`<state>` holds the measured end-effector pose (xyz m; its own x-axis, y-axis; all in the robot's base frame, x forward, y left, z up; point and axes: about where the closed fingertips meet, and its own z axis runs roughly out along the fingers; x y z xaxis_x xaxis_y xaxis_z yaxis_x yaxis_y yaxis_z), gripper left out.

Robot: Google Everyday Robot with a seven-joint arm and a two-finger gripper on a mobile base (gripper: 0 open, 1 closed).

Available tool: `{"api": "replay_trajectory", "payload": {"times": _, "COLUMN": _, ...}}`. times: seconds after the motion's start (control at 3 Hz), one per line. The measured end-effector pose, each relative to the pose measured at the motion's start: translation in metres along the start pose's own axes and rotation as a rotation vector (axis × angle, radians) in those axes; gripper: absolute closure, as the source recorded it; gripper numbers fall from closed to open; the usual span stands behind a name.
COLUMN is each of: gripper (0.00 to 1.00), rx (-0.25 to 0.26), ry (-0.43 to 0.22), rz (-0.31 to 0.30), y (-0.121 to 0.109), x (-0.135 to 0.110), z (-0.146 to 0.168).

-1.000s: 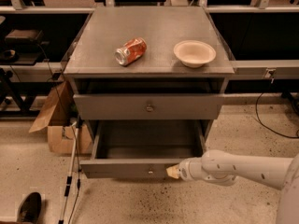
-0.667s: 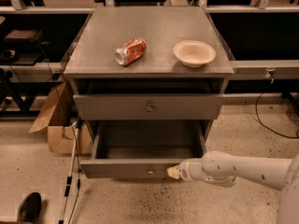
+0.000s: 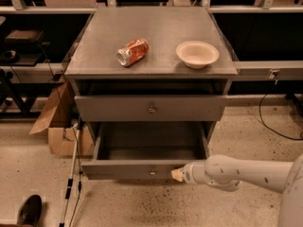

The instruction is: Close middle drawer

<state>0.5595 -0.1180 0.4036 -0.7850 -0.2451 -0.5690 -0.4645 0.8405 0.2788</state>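
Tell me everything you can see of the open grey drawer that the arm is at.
The middle drawer is grey and looks like metal, with a plain flat front and a small round knob at its centre. It stands pulled well out beneath the closed drawer front above it, level, showing a deep rectangular tray that looks empty. The tool sits against the right part of its front, beside the knob, apparently touching it.

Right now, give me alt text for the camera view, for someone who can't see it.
The gripper is at the front of the pulled-out middle drawer of a grey cabinet, just right of its knob. On top lie a crushed red can and a beige bowl.
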Motion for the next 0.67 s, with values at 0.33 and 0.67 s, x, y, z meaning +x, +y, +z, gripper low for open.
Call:
{"api": "replay_trajectory", "payload": {"times": 0.33, "gripper": 1.00, "rx": 0.006, "ry": -0.007, "rz": 0.006, "y": -0.0029, "x": -0.0012, "z": 0.0015}}
{"api": "replay_trajectory", "payload": {"times": 0.67, "gripper": 1.00, "rx": 0.012, "ry": -0.009, "rz": 0.019, "y": -0.0039, "x": 0.0013, "z": 0.0025}}
